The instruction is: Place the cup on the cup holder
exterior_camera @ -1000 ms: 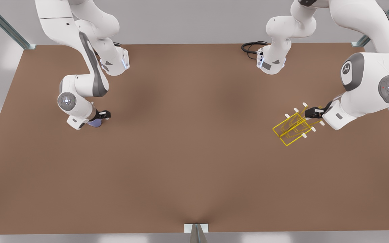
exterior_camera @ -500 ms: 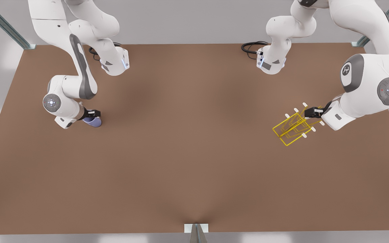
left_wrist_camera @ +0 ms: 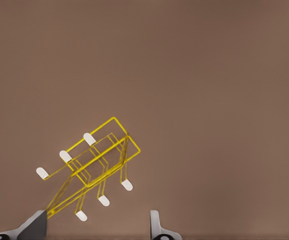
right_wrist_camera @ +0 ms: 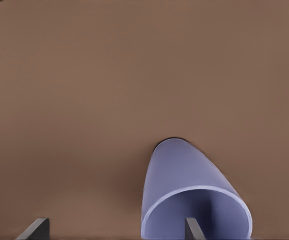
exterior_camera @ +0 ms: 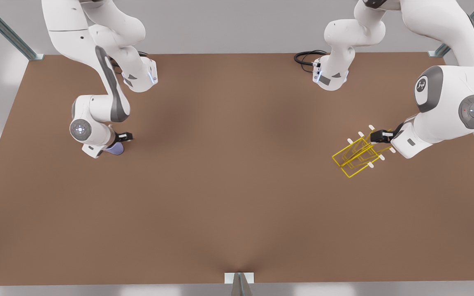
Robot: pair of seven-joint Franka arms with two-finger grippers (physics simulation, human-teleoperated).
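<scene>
We see R gripper [exterior_camera: 124, 137] spread astride pale lavender tapered cup [exterior_camera: 114, 149]; L gripper [exterior_camera: 377, 137] gaping at yellow wire cup holder [exterior_camera: 355, 156].

Even, diffuse render lighting, no glare. Soft faint shadows on the table [exterior_camera: 237, 185], darker patches under the arms. Slight softness overall; wrist views evenly lit, no edge distortion.

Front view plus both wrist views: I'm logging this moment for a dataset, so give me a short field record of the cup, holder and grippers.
cup: lavender-blue, at the front view's left, tilted, on the brown table
cup holder: yellow wire rack, white-capped prongs, at the front view's right
right gripper: at the cup, one finger inside its mouth; grip unclear
left gripper: at the holder's edge, fingers spread
cup on holder: no, far apart
</scene>
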